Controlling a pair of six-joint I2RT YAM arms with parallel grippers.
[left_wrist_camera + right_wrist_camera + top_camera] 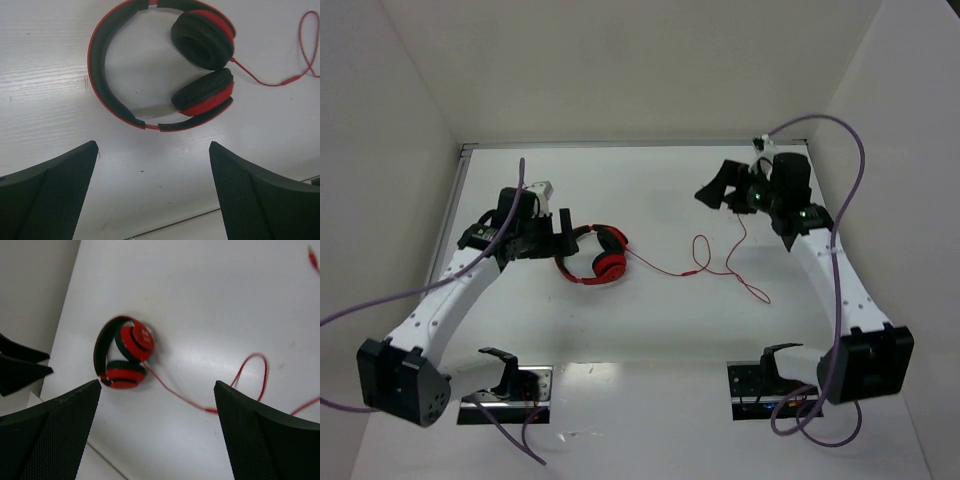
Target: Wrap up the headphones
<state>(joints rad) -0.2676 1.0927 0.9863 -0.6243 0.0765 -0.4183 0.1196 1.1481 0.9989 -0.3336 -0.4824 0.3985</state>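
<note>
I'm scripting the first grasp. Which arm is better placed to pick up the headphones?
Left. The left tool is open with the headphones lying just ahead of it; the right tool, also open, is far off, nearer the cord.

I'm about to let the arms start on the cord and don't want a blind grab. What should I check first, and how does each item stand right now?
1. Left gripper open and empty: ok.
2. Right gripper open and empty: ok.
3. Headphones lying on the table, touched by neither gripper: ok.
4. Cord wound around the headphones: not ok; it trails loose across the table toward the right.
5. Cord's free end located and clear of the arms: cannot tell; in the top view a strand runs up toward the right gripper.
</note>
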